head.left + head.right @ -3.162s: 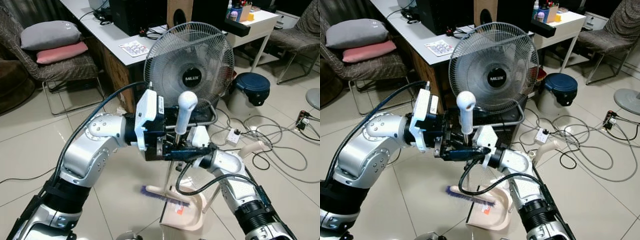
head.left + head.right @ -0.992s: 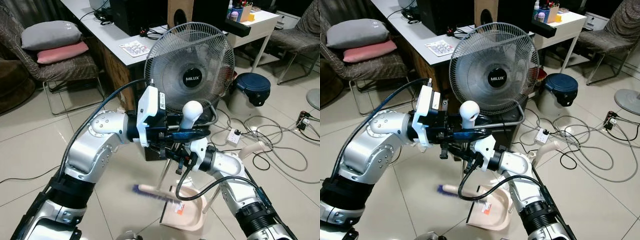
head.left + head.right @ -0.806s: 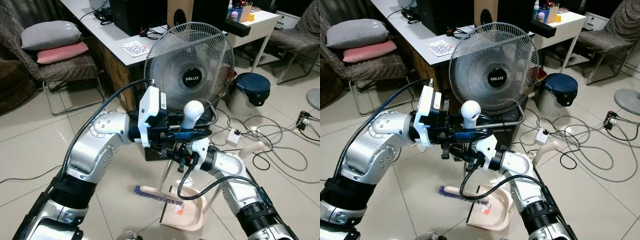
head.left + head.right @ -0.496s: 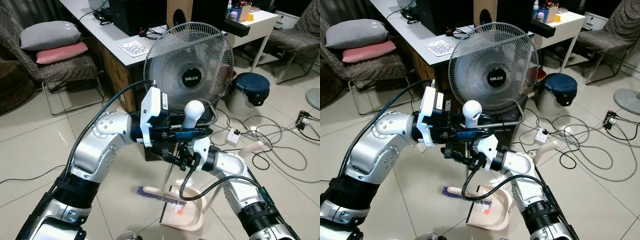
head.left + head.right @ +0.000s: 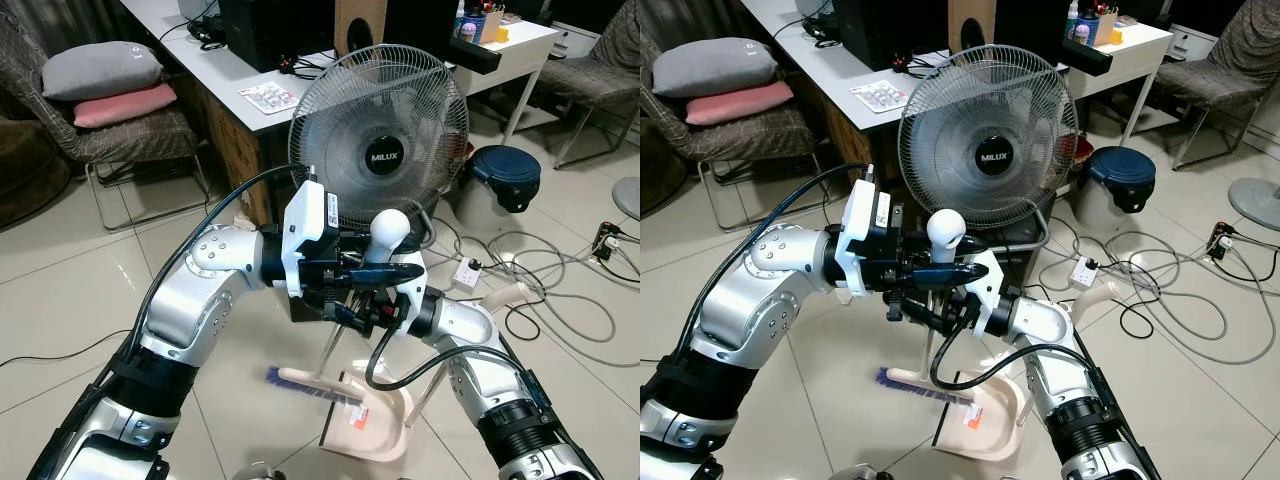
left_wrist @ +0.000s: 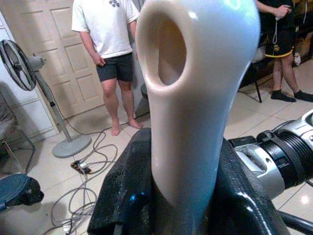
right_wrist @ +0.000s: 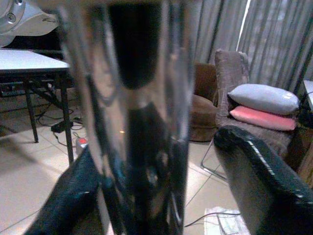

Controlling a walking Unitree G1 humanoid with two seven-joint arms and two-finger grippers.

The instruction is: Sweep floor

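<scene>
Broom (image 5: 340, 330) stood nearly upright before the robot, gripped by the left arm high on its shaft. The left jaws (image 5: 372, 268) were clenched on the neck just under the rounded white knob (image 6: 195, 98); the right jaws (image 5: 352, 312) stood open around the shiny shaft (image 7: 132, 122) just below them, a black finger (image 7: 254, 176) on either side. From the grip the long axis ran down and slightly toward the robot's left, ending in the purple bristles (image 5: 308, 383) on the tiled floor (image 5: 60, 300). Those bristles lay touching or just beside the open mouth of the beige dustpan (image 5: 372, 422), which sat on the robot's right side of the brush head. Any stroke would probably have to drive the head rightward into that pan. Behind stood a fan (image 5: 380, 140), with loose cables (image 5: 560, 300) trailing on the floor beyond.
</scene>
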